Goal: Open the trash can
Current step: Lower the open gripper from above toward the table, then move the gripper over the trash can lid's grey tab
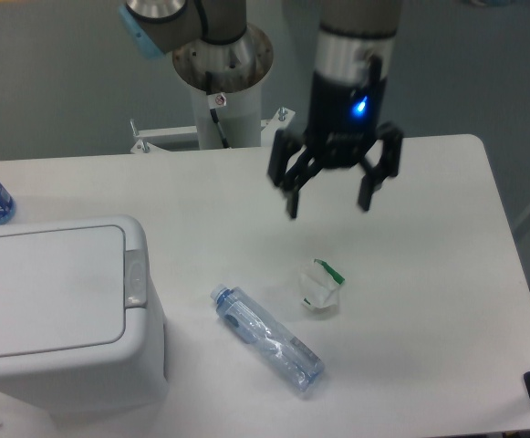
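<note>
Camera: white table before grey wall; pincer spread wide, holding nothing.

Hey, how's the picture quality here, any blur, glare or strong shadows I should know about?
Fixed camera view: lighting is soft and even; the gripper looks slightly motion-blurred, with a blue light glowing on its body; the trash can is bright white, its lid edge and grey latch readable; the table shows only faint shadows under the plastic bottle and crumpled wrapper.
</note>
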`<state>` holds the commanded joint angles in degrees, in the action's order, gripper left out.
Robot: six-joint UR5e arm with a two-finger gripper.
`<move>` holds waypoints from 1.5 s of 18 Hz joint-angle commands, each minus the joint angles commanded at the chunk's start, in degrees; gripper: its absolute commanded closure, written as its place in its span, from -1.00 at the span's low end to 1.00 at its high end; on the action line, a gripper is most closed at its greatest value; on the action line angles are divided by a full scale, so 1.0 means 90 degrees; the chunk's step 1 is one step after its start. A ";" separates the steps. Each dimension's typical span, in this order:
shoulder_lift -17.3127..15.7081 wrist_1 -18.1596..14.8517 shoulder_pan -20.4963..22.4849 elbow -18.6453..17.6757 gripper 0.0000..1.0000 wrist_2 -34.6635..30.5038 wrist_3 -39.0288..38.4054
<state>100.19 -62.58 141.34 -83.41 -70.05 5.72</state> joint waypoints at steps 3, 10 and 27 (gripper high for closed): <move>0.0127 0.0117 -0.0196 0.0010 -1.00 0.0039 -0.0234; 0.0274 0.0489 -0.0606 -0.0029 -1.00 0.0283 -0.0694; 0.0245 0.0499 -0.1114 -0.0332 -1.00 0.0273 -0.0889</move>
<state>102.39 -58.10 131.31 -86.40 -67.59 -2.29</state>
